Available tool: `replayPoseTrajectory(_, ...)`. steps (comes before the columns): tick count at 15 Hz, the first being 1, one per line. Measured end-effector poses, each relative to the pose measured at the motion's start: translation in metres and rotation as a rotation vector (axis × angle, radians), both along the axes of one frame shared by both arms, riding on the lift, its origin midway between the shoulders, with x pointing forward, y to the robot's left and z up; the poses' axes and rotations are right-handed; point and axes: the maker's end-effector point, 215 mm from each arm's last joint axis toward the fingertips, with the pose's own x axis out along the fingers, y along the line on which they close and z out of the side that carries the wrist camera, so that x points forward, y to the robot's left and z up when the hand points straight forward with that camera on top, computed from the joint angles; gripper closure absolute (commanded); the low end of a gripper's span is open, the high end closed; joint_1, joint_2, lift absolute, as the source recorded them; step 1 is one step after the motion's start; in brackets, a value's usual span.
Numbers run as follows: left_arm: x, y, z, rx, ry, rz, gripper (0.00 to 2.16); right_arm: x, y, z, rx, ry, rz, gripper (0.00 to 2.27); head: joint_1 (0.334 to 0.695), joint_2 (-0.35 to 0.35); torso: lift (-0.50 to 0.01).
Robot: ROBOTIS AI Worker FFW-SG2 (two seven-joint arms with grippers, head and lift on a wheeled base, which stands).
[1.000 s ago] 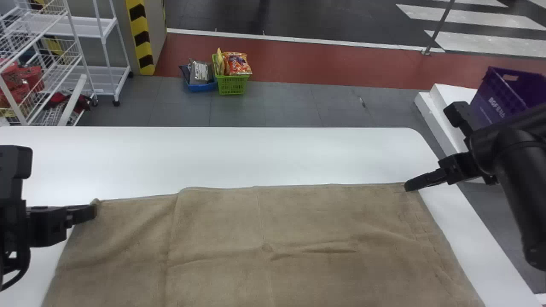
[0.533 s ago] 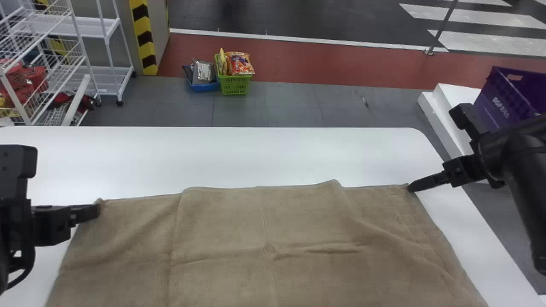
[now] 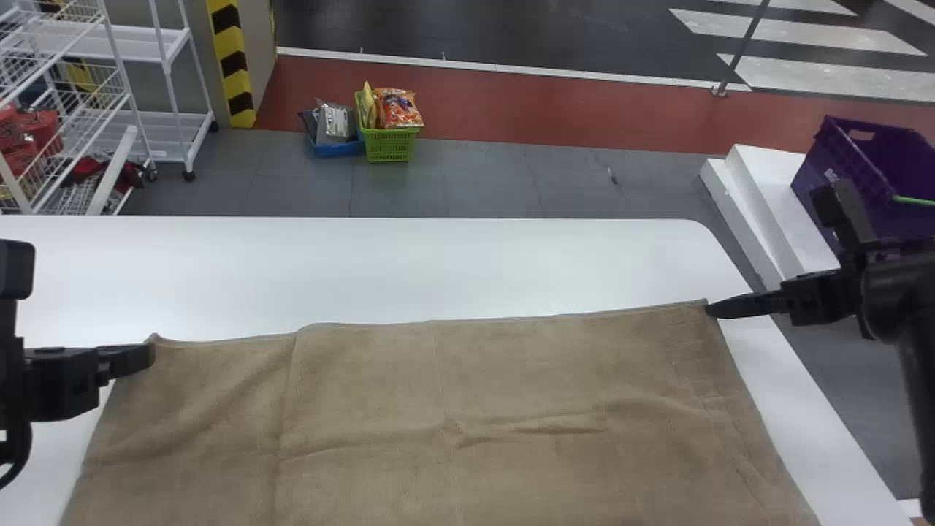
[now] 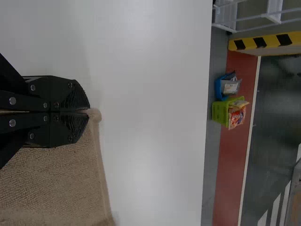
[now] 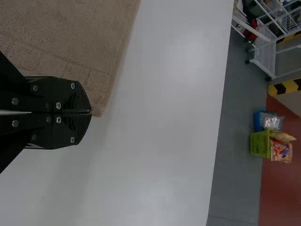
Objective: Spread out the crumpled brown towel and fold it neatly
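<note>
brown towel (image 3: 511, 380) is lying spread on desk (image 3: 365, 270), slightly creased; l. gripper (image 3: 150, 357) is pinching its far l. corner, r. gripper (image 3: 710, 310) its far r. corner, both closed. beyond desk, white racks (image 3: 139, 44), blue basket (image 3: 340, 148) & green basket (image 3: 391, 146) are standing; r. arm (image 3: 895, 288) is partly blocking purple crate (image 3: 829, 172).

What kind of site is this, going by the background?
Probably a shop or a mock-up of one: a white wire rack with goods on its shelves, a green basket of bright snack-like packets, and a purple crate.
</note>
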Motion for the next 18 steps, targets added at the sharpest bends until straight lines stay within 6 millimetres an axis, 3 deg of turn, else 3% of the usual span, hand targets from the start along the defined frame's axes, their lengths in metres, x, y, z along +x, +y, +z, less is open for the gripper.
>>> replayPoseTrajectory(10, 0.004, -0.005, 0.039, -0.076, -0.082, -0.003, 1.36, -0.032, -0.031, 0.066, 0.066, -0.239, -0.015, 1.29, 0.695, -0.225, -0.126)
replayPoseTrajectory(15, -0.005, 0.01, 0.059, -0.138, -0.134, 0.019, 1.36, -0.053, -0.054, 0.083, 0.052, -0.318, -0.036, 1.29, 0.695, -0.242, -0.126)
replayPoseTrajectory(18, -0.02, 0.012, 0.067, -0.174, -0.143, 0.018, 1.36, -0.067, -0.058, 0.09, 0.053, -0.346, -0.043, 1.29, 0.695, -0.253, -0.126)
